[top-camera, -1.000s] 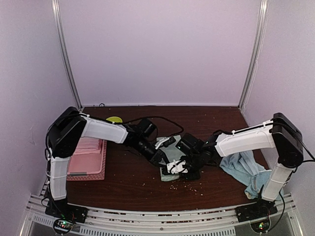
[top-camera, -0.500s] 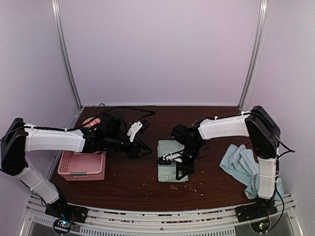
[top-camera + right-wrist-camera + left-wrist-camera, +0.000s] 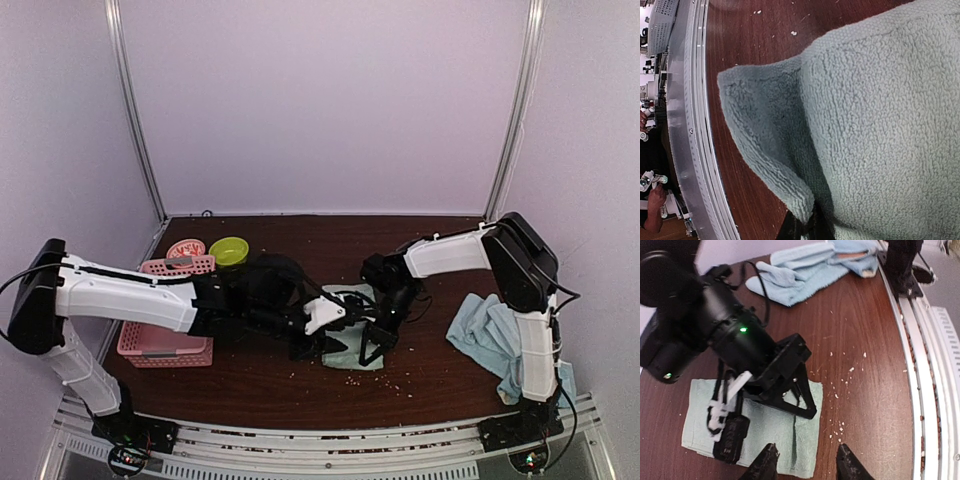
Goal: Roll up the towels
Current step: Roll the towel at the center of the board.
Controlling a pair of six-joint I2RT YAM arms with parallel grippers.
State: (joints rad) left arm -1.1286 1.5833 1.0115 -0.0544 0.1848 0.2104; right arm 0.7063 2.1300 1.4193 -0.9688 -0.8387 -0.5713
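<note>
A mint green towel (image 3: 347,357) lies flat at the table's middle, with a thin dark mark (image 3: 793,440) near its edge. In the right wrist view one corner of this towel (image 3: 875,115) is lifted and folded. My right gripper (image 3: 373,343) (image 3: 807,227) is shut on that fold. The left gripper (image 3: 322,338) (image 3: 806,467) hovers well above the mint towel's (image 3: 760,427) near edge. It is open, with one fingertip over the cloth and the other over bare wood. Crumpled light blue towels (image 3: 495,335) (image 3: 810,265) lie at the right.
A pink latticed basket (image 3: 165,340) stands at the left, under my left arm. Behind it are a green bowl (image 3: 228,250) and a pink bowl (image 3: 187,248). Pale crumbs (image 3: 840,390) dot the wood. A metal rail (image 3: 930,370) runs along the near edge.
My left gripper has opened wider and swung back right to the mint towel's edge. The right gripper has stayed shut on the towel and shifted slightly.
</note>
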